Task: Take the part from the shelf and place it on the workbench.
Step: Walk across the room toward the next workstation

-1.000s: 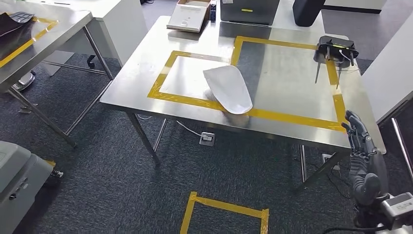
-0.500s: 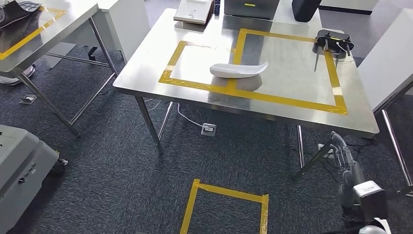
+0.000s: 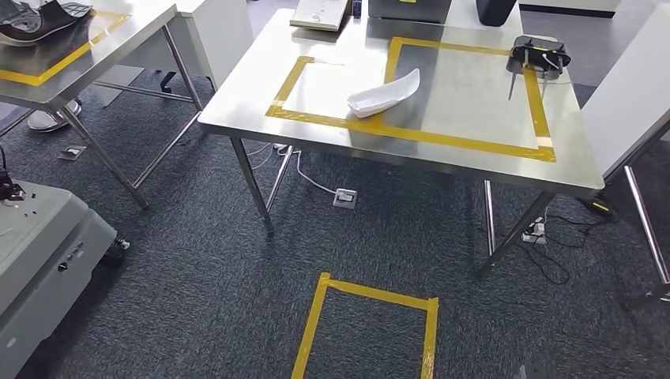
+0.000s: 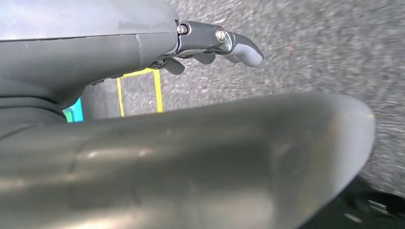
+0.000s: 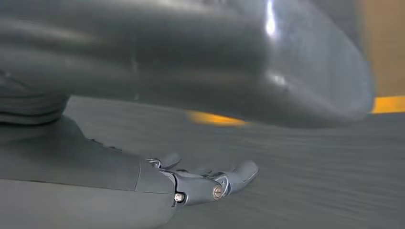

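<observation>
White curved shell part (image 3: 384, 93) sits on the steel bench (image 3: 466, 158), lying across the yellow tape frame (image 3: 411, 136), tilted on its edge. Left hand (image 4: 210, 45) hangs over grey carpet, fingers spread and slightly curled, nothing in it. Right hand (image 5: 205, 181) same: fingers apart, holding nothing, carpet and a blurred yellow tape strip behind it. Black device with wires (image 3: 538, 54) sits on the far right of the bench, well apart from the part. White flat box (image 3: 320, 13) at the bench's far edge. Second bench (image 3: 95, 47) to the left carries a dark part (image 3: 39, 17). Yellow tape square on the floor (image 3: 367, 328). Grey cabinet (image 3: 39, 260) at lower left.
</observation>
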Controlling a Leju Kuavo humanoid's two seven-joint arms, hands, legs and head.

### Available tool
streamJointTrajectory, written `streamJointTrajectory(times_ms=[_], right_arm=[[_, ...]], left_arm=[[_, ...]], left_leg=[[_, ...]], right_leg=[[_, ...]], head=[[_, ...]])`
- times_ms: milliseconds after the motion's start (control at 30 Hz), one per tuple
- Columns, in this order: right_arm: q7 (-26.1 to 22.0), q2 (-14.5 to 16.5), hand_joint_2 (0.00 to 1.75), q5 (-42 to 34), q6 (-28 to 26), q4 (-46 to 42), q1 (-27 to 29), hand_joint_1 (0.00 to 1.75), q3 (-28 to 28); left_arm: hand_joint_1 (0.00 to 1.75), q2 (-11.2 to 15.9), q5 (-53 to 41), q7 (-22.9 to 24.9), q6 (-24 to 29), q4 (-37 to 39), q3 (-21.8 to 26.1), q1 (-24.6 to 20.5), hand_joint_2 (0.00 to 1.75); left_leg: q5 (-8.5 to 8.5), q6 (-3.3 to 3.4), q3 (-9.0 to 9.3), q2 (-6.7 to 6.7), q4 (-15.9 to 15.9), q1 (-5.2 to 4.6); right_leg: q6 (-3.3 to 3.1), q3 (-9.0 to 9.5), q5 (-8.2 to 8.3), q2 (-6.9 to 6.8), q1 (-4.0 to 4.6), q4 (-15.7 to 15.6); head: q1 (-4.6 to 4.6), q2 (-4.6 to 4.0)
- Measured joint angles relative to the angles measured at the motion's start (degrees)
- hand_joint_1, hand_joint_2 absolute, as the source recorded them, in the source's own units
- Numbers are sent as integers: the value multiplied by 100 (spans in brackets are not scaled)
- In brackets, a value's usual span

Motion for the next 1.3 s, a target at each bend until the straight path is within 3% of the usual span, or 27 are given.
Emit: streamJointTrajectory(times_ms=[67, 100, 167, 200, 233, 333, 367, 400, 433, 467, 500, 567, 600, 667, 700, 733, 833, 867, 900, 933, 1000, 1067, 1100, 1200, 1233, 1300], right_arm=[[999, 127, 0, 141, -294, 315, 48, 0, -27], [1316, 179, 0, 150, -447, 428, 62, 0, -39], [1540, 286, 0, 8, -652, 605, 85, 0, -110], [1515, 335, 0, -124, -645, 671, 97, 0, -175], [1459, 380, 0, -268, -533, 726, 105, 0, -252], [1168, 470, 0, -560, 288, 840, 102, 0, -488], [1066, 491, 0, -566, 533, 868, 91, 0, -529], [977, 513, 0, -540, 699, 893, 78, 0, -544], [908, 530, 0, -504, 780, 915, 62, 0, -546], [844, 548, 0, -458, 826, 932, 44, 0, -547], [777, 562, 0, -398, 870, 943, 15, 0, -547], [668, 594, 0, -268, 957, 960, -87, 0, -539], [629, 612, 0, -199, 1008, 967, -154, 0, -525], [594, 669, 0, -55, 1119, 991, -284, 0, -461], [598, 697, 0, 18, 1174, 1003, -350, 0, -416], [622, 727, 0, 89, 1226, 1014, -407, 0, -366], [768, 797, 0, 265, 1312, 1028, -508, 0, -211], [826, 817, 0, 304, 1307, 1037, -516, 0, -163], [893, 832, 44, 329, 1281, 1049, -516, 0, -121], [962, 840, 87, 342, 1240, 1062, -509, 0, -89], [1125, 842, 175, 359, 1089, 1081, -479, 0, -49], [1292, 823, 175, 396, 889, 1093, -419, 0, -21], [1370, 809, 175, 416, 796, 1099, -381, 0, -10], [1555, 757, 175, 435, 606, 1125, -245, 0, 8], [1609, 739, 175, 439, 561, 1135, -202, 0, 9], [1699, 714, 175, 450, 500, 1151, -136, 0, 13]], left_arm=[[0, 1, 9, 31, 29, 0, 31, 12, 0], [0, -1, -5, 63, 46, 1, 38, 18, 0], [0, -8, -45, 131, 72, 7, 44, 31, 0], [0, -11, -79, 156, 74, 10, 45, 34, 0], [0, -14, -120, 174, 66, 14, 44, 36, 0], [0, -8, -313, 174, -21, 20, 19, 40, 0], [0, -7, -374, 165, -54, 21, -3, 38, 0], [0, -7, -434, 159, -81, 21, -33, 33, 0], [0, -7, -491, 159, -106, 20, -68, 22, 0], [0, -7, -554, 171, -130, 19, -105, -1, 0], [0, -9, -615, 187, -152, 12, -146, -36, 0], [0, -13, -695, 217, -185, -9, -215, -134, 0], [0, -14, -712, 219, -196, -19, -240, -192, 0], [0, -15, -720, 202, -204, -28, -276, -294, 0], [0, -15, -720, 180, -204, -32, -286, -335, 0], [0, -18, -721, 156, -203, -38, -293, -366, 0], [0, -37, -752, 73, -202, -53, -299, -417, 0], [0, -44, -764, 50, -201, -54, -301, -425, 0], [0, -49, -749, 26, -189, -54, -303, -430, 0], [0, -53, -707, 0, -168, -55, -303, -426, 0], [0, -57, -552, -37, -103, -56, -287, -399, 0], [0, -70, -415, -42, -48, -56, -245, -341, 0], [0, -76, -380, -22, -28, -55, -221, -299, 0], [0, -71, -376, 94, 9, -31, -188, -140, 0], [0, -62, -390, 136, 15, -19, -187, -94, 0], [0, -40, -437, 189, 20, -1, -187, -26, 0]], left_leg=[[-142, 63, 429, -33, -630, -18], [-215, 117, 486, -43, -767, -38], [-147, 243, 409, -12, -806, -52], [-82, 297, 357, 10, -815, -50], [-4, 344, 290, 30, -828, -43], [240, 404, 11, 56, -830, -52], [322, 406, -92, 63, -822, -62], [401, 405, -191, 70, -811, -73], [477, 401, -289, 75, -799, -83], [551, 394, -386, 77, -789, -92], [624, 381, -467, 76, -779, -99], [767, 330, -565, 78, -783, -106], [837, 293, -581, 84, -802, -99], [963, 216, -593, 94, -869, -78], [928, 177, -623, 82, -861, -70], [777, 140, -671, 65, -778, -65], [-99, 35, -864, 29, 87, -34], [-245, 4, -884, 30, 429, -19], [-239, -21, -845, 31, 651, -5], [-120, -40, -725, 31, 701, 7], [106, -74, -231, 29, 222, 38], [-11, -62, 290, 8, -513, 39], [-109, -27, 414, -1, -735, 31], [-74, 164, 354, 22, -822, 4], [-22, 230, 304, 37, -827, 3], [104, 324, 177, 58, -832, 2]], right_leg=[[69, -107, 78, 19, -3, 72], [109, -124, 123, 31, -5, 73], [192, -137, 198, 56, -23, 48], [227, -168, 123, 71, -34, 85], [254, -219, -74, 81, -40, 212], [292, -416, -1007, 94, -38, 1165], [289, -421, -1132, 96, -33, 1474], [276, -354, -1097, 97, -26, 1639], [254, -202, -957, 99, -16, 1622], [219, 50, -798, 102, -1, 1410], [165, 392, -747, 103, 22, 1004], [71, 946, -837, 101, 79, 173], [31, 1064, -902, 101, 107, -71], [-36, 1002, -804, 100, 120, -163], [-79, 951, -724, 95, 108, -185], [-121, 885, -632, 89, 90, -207], [-172, 625, -390, 74, 66, -218], [-161, 524, -315, 67, 63, -207], [-145, 424, -244, 58, 57, -188], [-123, 319, -179, 48, 45, -157], [-62, 122, -78, 39, 16, -67], [10, -19, -1, 38, 14, 24], [40, -53, 43, 39, 24, 48], [132, -102, 118, 55, 13, 55], [165, -145, -1, 64, 1, 137], [213, -313, -537, 84, -12, 649]], head=[[2, 0], [3, 0], [0, 0], [2, 0], [6, 0], [25, 0], [27, 0], [27, 0], [27, 0], [27, 0], [26, 0], [20, 0], [22, 0], [29, 0], [38, 0], [29, 0], [-9, 0], [-13, 0], [-16, 0], [-16, 0], [-18, 0], [-31, 0], [-36, 0], [-32, 0], [-26, 0], [-10, 0]])
